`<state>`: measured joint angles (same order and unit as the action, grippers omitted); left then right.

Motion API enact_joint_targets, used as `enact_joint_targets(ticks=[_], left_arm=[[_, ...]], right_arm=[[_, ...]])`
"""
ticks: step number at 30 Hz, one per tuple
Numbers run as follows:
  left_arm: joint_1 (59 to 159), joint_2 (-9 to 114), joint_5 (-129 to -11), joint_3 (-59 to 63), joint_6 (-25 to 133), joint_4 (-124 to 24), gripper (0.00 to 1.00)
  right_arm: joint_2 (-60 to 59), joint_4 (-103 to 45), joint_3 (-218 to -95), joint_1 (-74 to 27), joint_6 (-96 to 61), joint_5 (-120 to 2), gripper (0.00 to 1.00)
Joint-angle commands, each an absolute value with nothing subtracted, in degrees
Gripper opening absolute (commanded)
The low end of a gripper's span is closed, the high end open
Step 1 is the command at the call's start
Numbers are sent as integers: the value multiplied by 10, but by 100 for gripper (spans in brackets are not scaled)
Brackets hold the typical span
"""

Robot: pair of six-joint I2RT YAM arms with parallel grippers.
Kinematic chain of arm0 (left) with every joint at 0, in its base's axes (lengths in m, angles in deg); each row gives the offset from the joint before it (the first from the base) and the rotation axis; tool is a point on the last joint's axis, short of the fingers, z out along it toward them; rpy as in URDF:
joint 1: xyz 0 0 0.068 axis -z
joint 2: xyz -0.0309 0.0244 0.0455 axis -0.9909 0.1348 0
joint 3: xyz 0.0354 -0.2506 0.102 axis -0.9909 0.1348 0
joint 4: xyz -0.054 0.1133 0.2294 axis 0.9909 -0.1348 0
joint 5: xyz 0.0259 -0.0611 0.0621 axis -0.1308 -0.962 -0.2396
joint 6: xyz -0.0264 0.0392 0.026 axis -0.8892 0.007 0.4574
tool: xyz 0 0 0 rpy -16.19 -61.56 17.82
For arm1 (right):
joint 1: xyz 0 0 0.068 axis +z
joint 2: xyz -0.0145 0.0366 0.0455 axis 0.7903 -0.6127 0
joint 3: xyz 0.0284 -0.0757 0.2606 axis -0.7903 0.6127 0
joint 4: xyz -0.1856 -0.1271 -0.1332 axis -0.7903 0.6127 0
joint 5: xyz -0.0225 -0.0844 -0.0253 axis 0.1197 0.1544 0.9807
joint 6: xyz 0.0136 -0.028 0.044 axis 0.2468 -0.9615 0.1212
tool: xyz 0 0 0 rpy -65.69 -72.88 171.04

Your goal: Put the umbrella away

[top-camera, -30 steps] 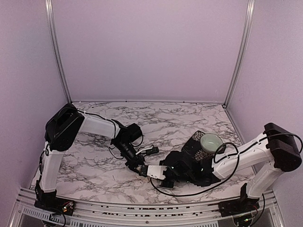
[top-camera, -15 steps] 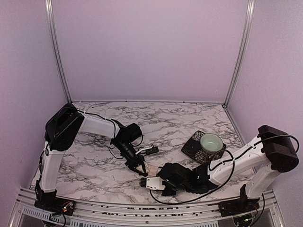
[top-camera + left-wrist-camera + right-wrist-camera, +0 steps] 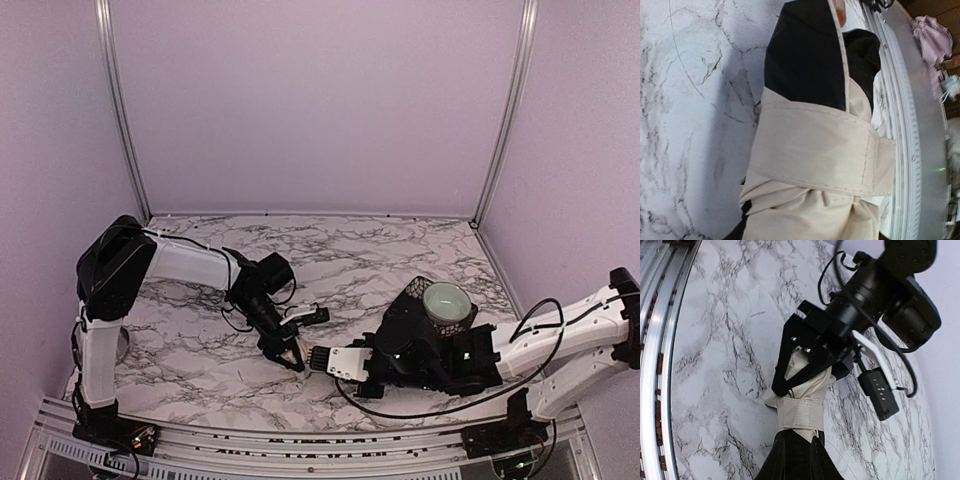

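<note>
Presently, the left gripper [image 3: 809,380] is pinching the cream end of the umbrella [image 3: 815,150], with one black finger lying on each side of the gathered fabric, as the right wrist view is showing. The right gripper [image 3: 316,358] is sitting at the opposite, black-lined end. Its fingers are showing against the black fabric, but whether they are clamping or merely flanking cannot be told. Item: umbrella, folded, cream outside, black lining, with a stitched closure strap [image 3: 801,415] wrapping round its middle; handle and shaft are not showing. Position: it is spanning the short gap between the two grippers, low over the front-centre of the marble table [image 3: 380,250]; whether it is touching the tabletop cannot be told. Long axis: it is running roughly left to right in the top view, cream end toward the left arm, black end toward the right. Both arms are reaching it alike. The right arm is lying nearer the black mesh basket [image 3: 408,312], which is standing just beyond the right gripper and holding a pale round object [image 3: 446,300]. Judgement: if that basket is serving as the storage place, the next move is calling for a carry rightward and away, with the right arm leading. Surroundings: grey-veined white marble, a metal rail [image 3: 300,440] running along the near edge, and lilac walls [image 3: 320,100] enclosing three sides.
</note>
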<state>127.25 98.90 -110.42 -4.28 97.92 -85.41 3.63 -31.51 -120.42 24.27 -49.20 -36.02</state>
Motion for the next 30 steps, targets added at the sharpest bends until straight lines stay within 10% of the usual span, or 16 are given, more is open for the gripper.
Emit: enact_joint_targets(ticks=[1, 9, 11, 30], left_arm=[[1274, 917, -905, 29, 968, -777, 93], [1300, 763, -821, 120, 991, -690, 99], [1303, 727, -781, 136, 991, -682, 99], [1254, 370, -377, 366, 725, -428, 99]], right_arm=[[110, -343, -1200, 225, -450, -381, 29], [156, -295, -1253, 114, -385, -487, 71], [118, -251, -1298, 95, -385, -513, 98], [-318, 72, -1695, 83, -517, -531, 94]])
